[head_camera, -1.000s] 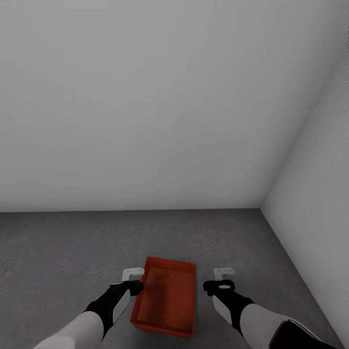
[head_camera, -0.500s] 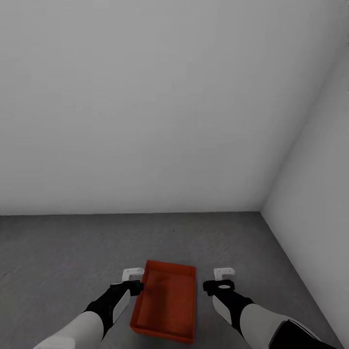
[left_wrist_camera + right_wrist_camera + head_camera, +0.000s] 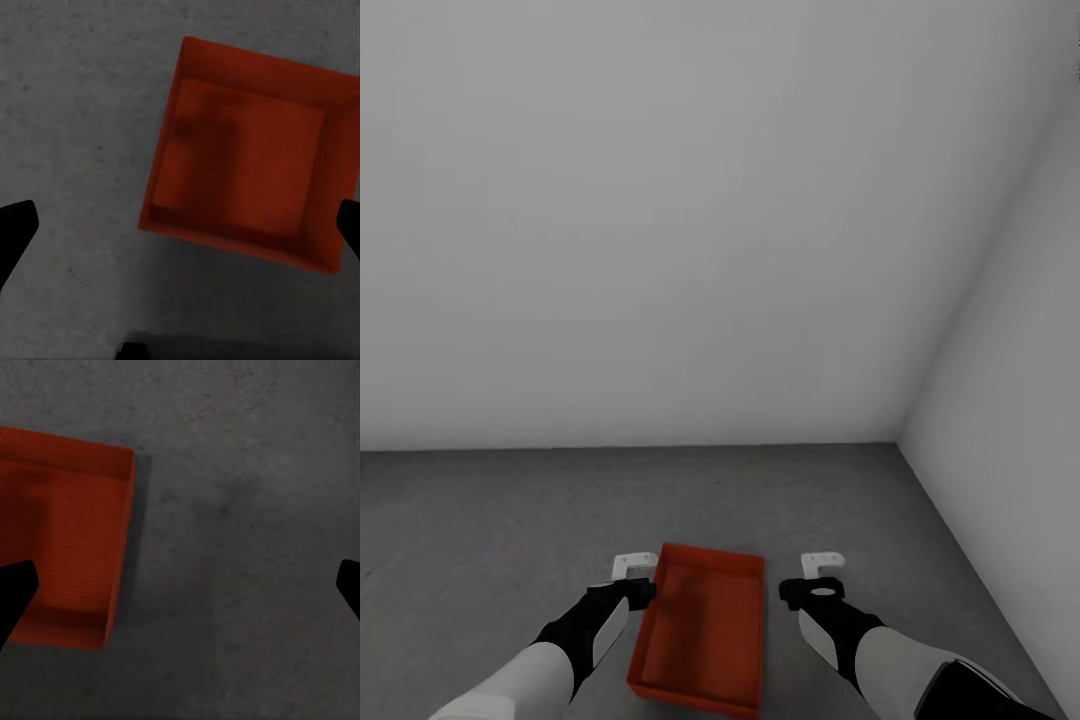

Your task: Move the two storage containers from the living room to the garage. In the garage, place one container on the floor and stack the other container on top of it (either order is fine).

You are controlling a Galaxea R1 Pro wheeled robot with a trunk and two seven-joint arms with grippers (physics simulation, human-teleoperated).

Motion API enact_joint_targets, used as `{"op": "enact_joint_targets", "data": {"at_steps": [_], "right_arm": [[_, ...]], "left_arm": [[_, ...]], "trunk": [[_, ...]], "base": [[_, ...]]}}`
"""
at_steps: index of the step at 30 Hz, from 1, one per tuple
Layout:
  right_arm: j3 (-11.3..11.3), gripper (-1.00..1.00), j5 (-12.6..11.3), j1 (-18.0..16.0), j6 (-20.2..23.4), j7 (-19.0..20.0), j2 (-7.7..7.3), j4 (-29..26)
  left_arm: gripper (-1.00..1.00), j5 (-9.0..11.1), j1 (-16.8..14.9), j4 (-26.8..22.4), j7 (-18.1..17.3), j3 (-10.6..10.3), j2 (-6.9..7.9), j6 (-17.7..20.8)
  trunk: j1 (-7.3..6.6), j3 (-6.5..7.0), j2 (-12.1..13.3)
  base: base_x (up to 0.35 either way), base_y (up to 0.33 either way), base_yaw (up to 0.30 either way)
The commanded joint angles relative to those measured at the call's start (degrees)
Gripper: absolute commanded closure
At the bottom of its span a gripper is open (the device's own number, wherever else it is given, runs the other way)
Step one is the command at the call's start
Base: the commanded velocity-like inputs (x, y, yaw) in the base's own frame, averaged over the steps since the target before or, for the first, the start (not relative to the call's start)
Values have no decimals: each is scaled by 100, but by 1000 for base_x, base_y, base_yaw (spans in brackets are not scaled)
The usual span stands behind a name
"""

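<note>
Between the two arms, one storage container (image 3: 702,630) sits on the dark garage floor (image 3: 480,530), near the corner of the white walls (image 3: 710,220). The left gripper (image 3: 634,577) and right gripper (image 3: 821,575) both hover with fingers spread, holding nothing. Best to back straight away (no nudging the rim) and go for the second bin. Against the earlier frames, the view has tilted slightly; the container shows lower.

Flat, diffuse light, no glare. Soft overall, slightly blurry render. Wrist views dim, vignetted at corners. Faint shadow inside container (image 3: 247,176), darker patch on floor (image 3: 247,510) lower frame.
</note>
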Motion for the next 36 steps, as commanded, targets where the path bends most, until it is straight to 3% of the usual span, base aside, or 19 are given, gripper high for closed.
{"op": "enact_joint_targets", "data": {"at_steps": [1, 36], "right_arm": [[48, -100, -39, -3, 19, -30, 0, -7], [50, -100, -32, -3, 17, -30, 2, -7]], "left_arm": [[-100, 58, -1, -12, 30, -10, 0, 28], [-100, 60, -1, -12, 39, -15, -1, 25]], "trunk": [[3, -1, -9], [3, 304, -9]], "base": [[0, 0, 0], [0, 0, 0]]}}
